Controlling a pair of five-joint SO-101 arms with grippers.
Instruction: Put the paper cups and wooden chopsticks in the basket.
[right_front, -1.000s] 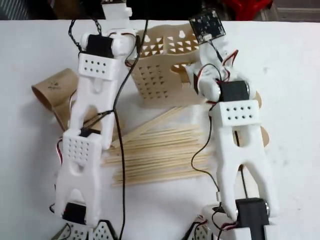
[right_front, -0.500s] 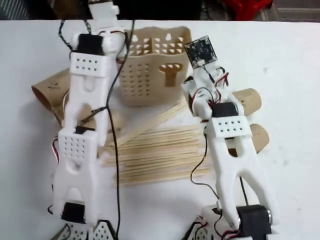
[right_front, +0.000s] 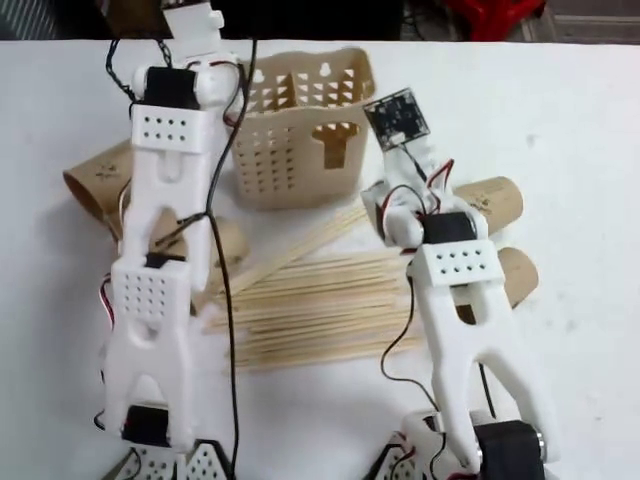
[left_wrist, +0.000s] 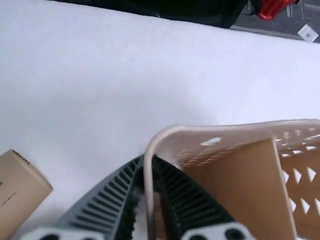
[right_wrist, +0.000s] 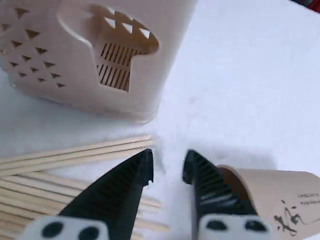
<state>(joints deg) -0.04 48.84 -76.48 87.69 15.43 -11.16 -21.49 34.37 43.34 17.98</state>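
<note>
So far nothing seems done: the chopsticks (right_front: 320, 300) and cups (right_front: 492, 200) all lie beside the basket (right_front: 290, 160), none visible inside. Left gripper (left_wrist: 148, 165) clenches the basket rim; right gripper (right_wrist: 167, 160) is parted, empty, just beside the basket.

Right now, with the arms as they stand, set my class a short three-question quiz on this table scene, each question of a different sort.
1. True or false: the chopsticks lie on the table, outside the basket.
2. What is the left claw shut on? A a chopstick; B the basket's rim; C nothing.
3. Fill in: the right claw is ____ and holds nothing.
Key: 1 true; 2 B; 3 open.
</note>
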